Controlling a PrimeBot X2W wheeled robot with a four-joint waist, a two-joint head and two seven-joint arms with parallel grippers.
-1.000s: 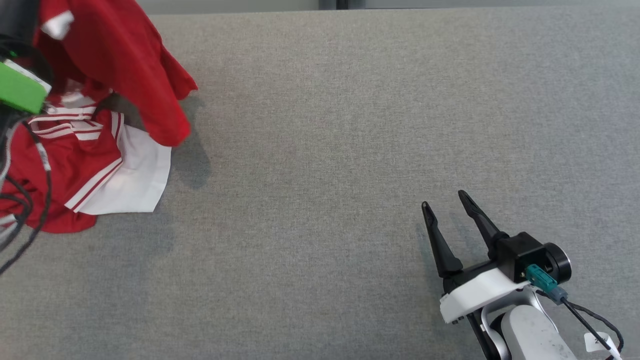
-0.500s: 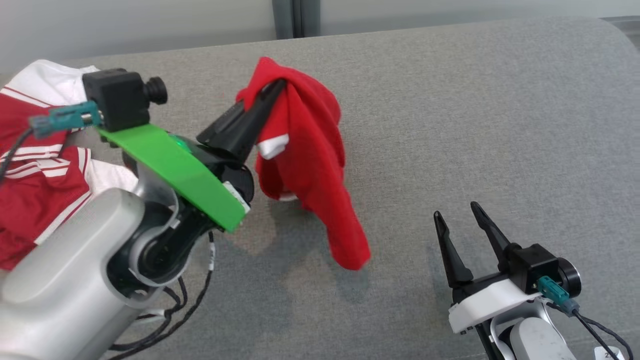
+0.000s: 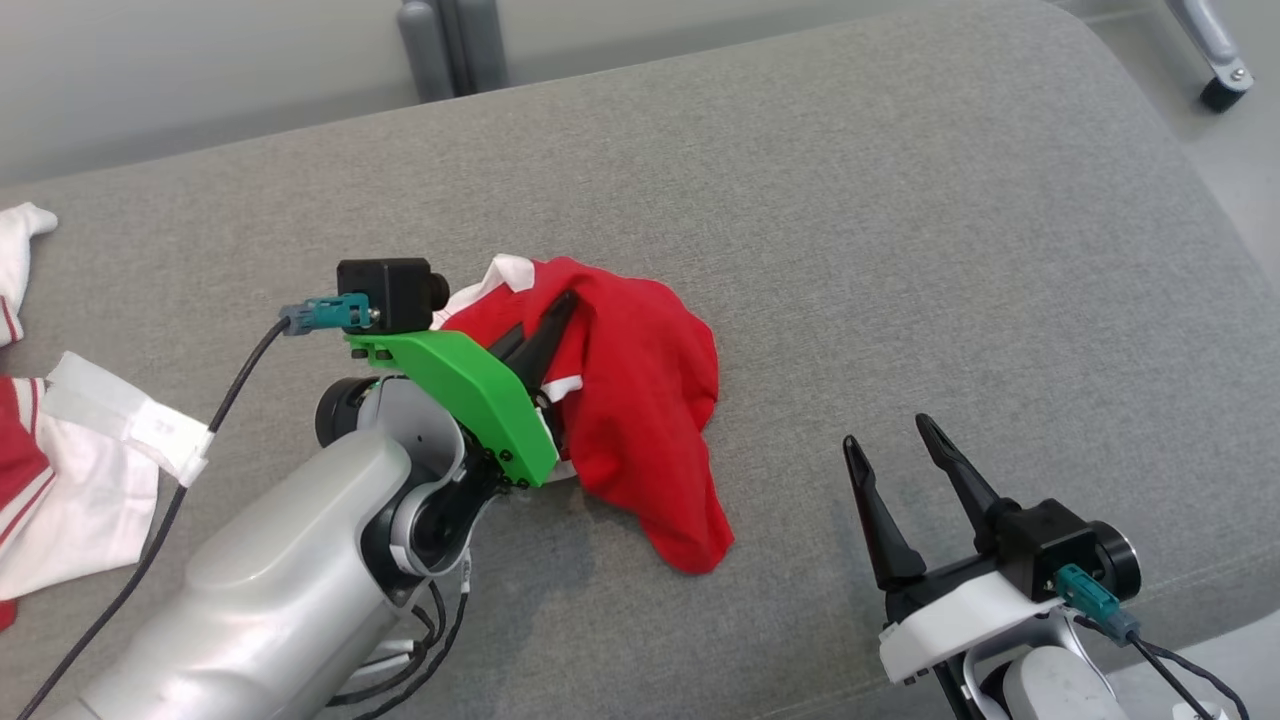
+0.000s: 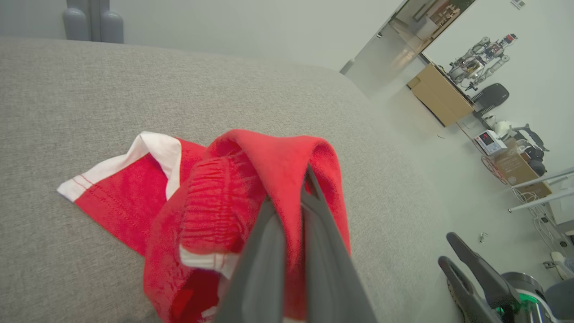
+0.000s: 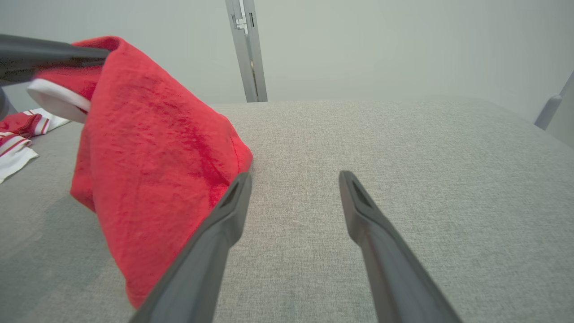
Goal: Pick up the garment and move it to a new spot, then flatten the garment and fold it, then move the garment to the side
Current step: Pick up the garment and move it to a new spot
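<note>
The garment (image 3: pixel 640 420) is a red piece with white trim, bunched up and draped over my left gripper (image 3: pixel 565 300), which is shut on a fold near its top. Its lower end rests on the grey table (image 3: pixel 900 250). In the left wrist view the red cloth (image 4: pixel 251 188) wraps around both closed fingers, and a white-edged hem lies flat at the left. My right gripper (image 3: pixel 885 428) stands open to the right of the garment, fingers apart with nothing between them. The right wrist view shows the garment (image 5: pixel 152 148) hanging left of those open fingers (image 5: pixel 228 211).
More red and white clothes (image 3: pixel 60 470) lie at the table's left edge. The table's rounded right corner (image 3: pixel 1150 110) drops off to the floor, where a wheeled leg (image 3: pixel 1215 60) stands. A grey post (image 3: pixel 450 45) rises behind the far edge.
The camera has swung right. My left gripper has carried the garment from the pile at the left to the table's middle and lowered it until the cloth touches down. The right gripper stays open.
</note>
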